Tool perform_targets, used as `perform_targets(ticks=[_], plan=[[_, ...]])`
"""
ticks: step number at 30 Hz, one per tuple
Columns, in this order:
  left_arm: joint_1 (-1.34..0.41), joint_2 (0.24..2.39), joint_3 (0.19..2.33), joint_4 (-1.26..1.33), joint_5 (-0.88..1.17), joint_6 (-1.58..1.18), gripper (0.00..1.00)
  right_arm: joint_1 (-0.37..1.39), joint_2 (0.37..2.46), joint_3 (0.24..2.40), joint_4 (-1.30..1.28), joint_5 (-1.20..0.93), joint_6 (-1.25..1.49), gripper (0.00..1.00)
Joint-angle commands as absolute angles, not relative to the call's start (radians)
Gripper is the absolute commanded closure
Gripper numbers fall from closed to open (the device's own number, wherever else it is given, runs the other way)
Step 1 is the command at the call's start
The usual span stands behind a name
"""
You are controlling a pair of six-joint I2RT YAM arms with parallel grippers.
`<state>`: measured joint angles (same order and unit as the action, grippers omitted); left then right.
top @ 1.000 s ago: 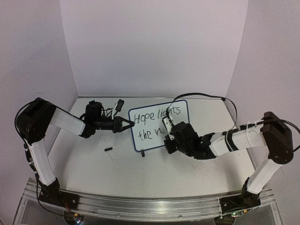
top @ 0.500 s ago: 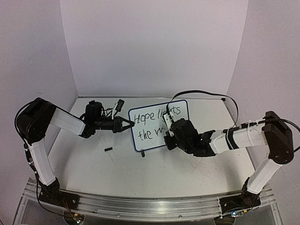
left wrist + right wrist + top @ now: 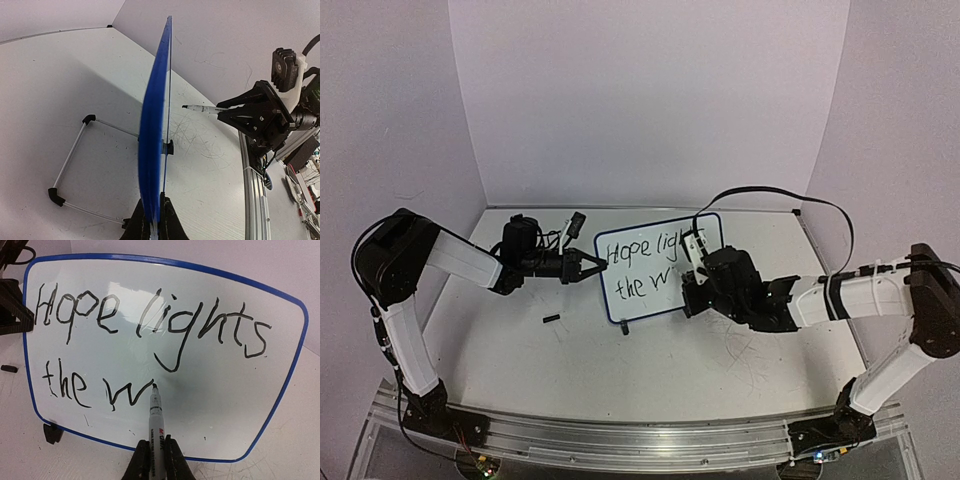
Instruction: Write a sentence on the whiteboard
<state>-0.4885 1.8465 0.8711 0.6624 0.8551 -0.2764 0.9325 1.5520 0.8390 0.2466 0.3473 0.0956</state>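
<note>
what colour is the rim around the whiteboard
Blue, running all the way around the whiteboard; it shows best in the right wrist view.

Ahead of the black right pincer [image 3: 156, 446], the glossy white rectangular whiteboard [image 3: 215, 385] has a thin dark-blue rim and black handwriting, "Hope lights the w". The slim white plastic marker [image 3: 156, 412] in that pincer has a black tip and red-and-black print. At the black left pincer [image 3: 152, 222] the board's blue rim is seen edge-on. Beneath both pincers, the white surface [image 3: 650, 370] shows fine dark scuffs.
</note>
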Motion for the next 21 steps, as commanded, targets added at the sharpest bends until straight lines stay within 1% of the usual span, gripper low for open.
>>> perform_targets(ticks=[1, 5, 12, 21], plan=[[-0.503, 1.86, 0.876, 0.561, 0.809, -0.204, 1.0, 0.918, 1.571, 0.829, 0.279, 0.302, 0.138, 1.0], [-0.503, 1.857, 0.874, 0.559, 0.806, -0.203, 1.0, 0.914, 1.602, 0.831, 0.284, 0.321, 0.147, 1.0], [-0.503, 1.859, 0.875, 0.56, 0.807, -0.2, 1.0, 0.911, 1.591, 0.821, 0.301, 0.388, 0.164, 1.0], [-0.503, 1.853, 0.87, 0.557, 0.805, -0.199, 1.0, 0.91, 1.627, 0.851, 0.32, 0.401, 0.158, 1.0]])
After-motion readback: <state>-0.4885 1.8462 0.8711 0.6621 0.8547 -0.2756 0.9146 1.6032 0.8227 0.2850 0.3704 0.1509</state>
